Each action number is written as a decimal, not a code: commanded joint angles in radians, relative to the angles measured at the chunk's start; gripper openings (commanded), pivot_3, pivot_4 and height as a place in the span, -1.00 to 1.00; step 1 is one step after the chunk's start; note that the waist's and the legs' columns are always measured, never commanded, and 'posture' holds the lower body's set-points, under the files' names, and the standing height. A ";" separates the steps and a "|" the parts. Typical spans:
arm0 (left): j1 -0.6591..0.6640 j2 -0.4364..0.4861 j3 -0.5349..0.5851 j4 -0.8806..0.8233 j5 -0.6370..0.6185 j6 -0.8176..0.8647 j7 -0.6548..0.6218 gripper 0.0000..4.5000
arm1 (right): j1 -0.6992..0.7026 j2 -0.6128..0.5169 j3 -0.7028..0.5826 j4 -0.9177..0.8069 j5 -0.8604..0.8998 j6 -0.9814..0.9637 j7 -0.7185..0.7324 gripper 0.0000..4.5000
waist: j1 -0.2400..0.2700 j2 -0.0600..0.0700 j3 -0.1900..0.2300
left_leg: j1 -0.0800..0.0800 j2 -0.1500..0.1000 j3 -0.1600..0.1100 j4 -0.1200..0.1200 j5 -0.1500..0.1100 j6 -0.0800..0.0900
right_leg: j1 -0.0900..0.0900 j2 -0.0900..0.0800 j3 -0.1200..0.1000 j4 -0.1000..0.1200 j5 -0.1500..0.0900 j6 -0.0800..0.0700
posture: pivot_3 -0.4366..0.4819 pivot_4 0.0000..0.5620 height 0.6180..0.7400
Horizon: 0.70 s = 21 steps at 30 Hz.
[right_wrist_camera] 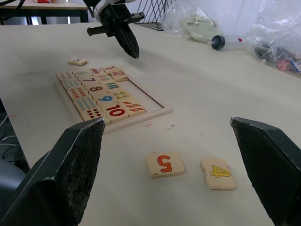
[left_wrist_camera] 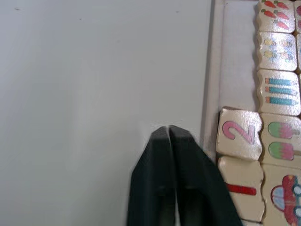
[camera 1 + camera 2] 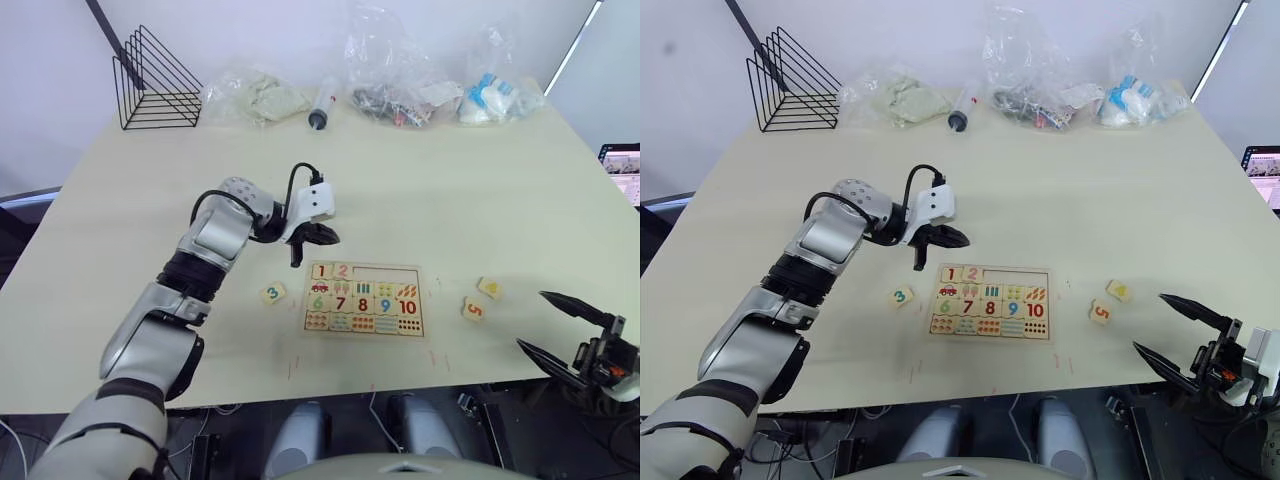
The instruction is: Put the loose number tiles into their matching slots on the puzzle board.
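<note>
I see broad bare table (image 3: pixel 480 200) between the puzzle board (image 3: pixel 364 300) and the clutter along the far edge, so there is room to pass there. That far edge is crowded: a wire rack (image 3: pixel 155 82), plastic bags (image 3: pixel 400 70) and a syringe (image 3: pixel 322 103). My left gripper (image 3: pixel 312 238) hangs just above the board's far left corner, partly blocking that side. The 3 tile (image 3: pixel 272 293) lies alone left of the board with open table around it. The 4 tile (image 3: pixel 490 288) and 5 tile (image 3: pixel 473 308) sit close together right of the board, with free table between them and my wide-spread right gripper (image 3: pixel 570 330).
</note>
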 commanded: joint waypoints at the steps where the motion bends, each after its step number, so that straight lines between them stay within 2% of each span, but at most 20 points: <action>1: 0.012 0.014 0.029 -0.009 -0.022 -0.034 -0.029 -0.99 | -0.003 0.004 -0.004 -0.030 0.008 -0.011 -0.006 1.00 | 0.001 0.000 0.000 | 0.000 0.000 0.000 0.000 0.000 0.000 | 0.000 0.000 0.000 0.000 0.000 0.000 | -0.05 -0.47 1.00; 21: 0.035 -0.007 0.013 0.025 0.004 -0.113 -0.036 -0.99 | -0.003 0.012 0.010 -0.031 0.002 -0.018 -0.020 1.00 | 0.001 0.000 0.000 | 0.000 0.000 0.000 0.000 0.000 0.000 | 0.000 0.000 0.000 0.000 0.000 0.000 | -0.05 -0.47 1.00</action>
